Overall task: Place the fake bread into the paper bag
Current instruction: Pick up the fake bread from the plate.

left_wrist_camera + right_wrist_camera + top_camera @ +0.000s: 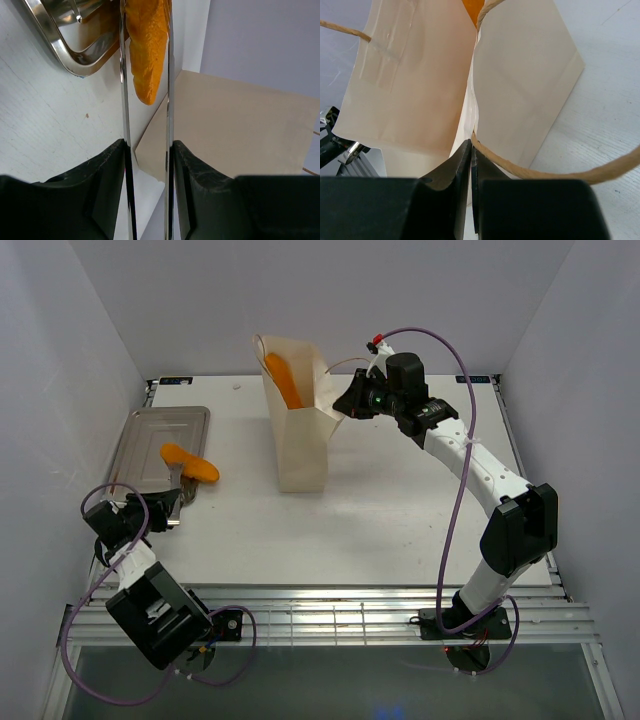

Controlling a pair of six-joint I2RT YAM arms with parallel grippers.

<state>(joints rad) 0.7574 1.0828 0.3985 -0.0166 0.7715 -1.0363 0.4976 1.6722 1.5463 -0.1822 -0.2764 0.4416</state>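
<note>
The tan paper bag (302,435) stands upright at mid-table with one orange loaf (281,380) sticking up inside it. My right gripper (350,400) is shut on the bag's right rim (470,120), next to a cord handle (560,172); the loaf inside shows at the top of the right wrist view (472,7). My left gripper (163,504) is closing on thin metal tongs (124,100). The tongs pinch another long orange loaf (190,462) (146,45) at the right edge of the silver tray (150,440). The bag shows beyond in the left wrist view (240,125).
The tray's rim (65,55) lies just left of the tongs. White walls close in the table on the left, back and right. A slatted metal rail (330,615) runs along the near edge by the arm bases.
</note>
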